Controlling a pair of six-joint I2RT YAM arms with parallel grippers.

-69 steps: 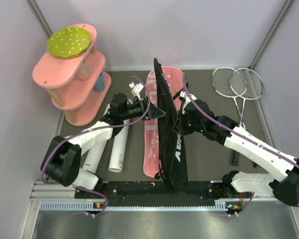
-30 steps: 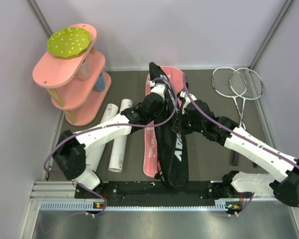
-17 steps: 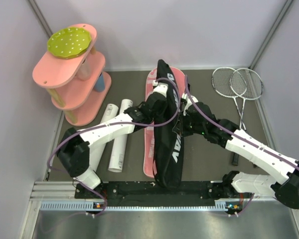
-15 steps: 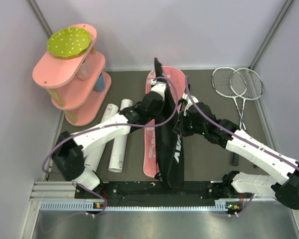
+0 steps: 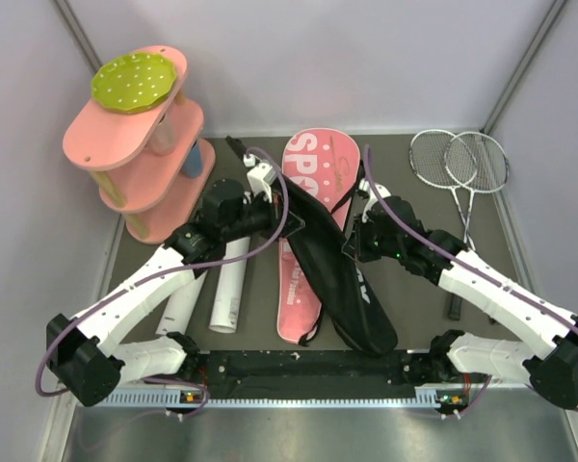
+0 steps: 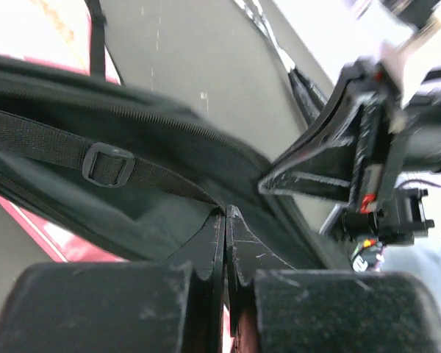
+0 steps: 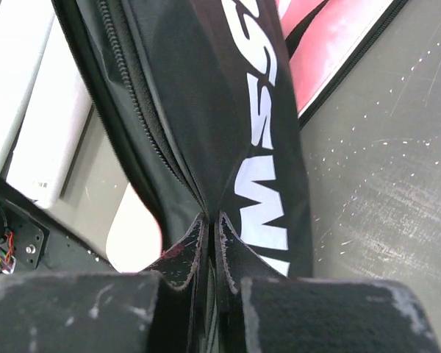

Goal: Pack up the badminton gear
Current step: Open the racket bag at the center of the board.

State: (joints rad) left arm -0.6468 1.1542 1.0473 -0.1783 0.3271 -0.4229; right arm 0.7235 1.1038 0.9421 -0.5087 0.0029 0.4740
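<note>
**Holding the bag open, nothing loaded yet**

I'm on the opening step. The bag lies lengthwise in the middle of the bench, pink side up. A separate black bag is held up and slanted across it.

My left hand is clenched on the black bag's strap beside the buckle. My right hand is clenched on the same bag, just by the white lettering.

I judge that one hand must let go and fetch gear while the other keeps the mouth open. The tubes lie left of the bag, and the rackets are crossed at the far right.

I can't see the black bag's inside, so I cannot tell what is in it. I count only two rackets, my left arm covers part of one tube, and no shuttlecock shows anywhere
</note>
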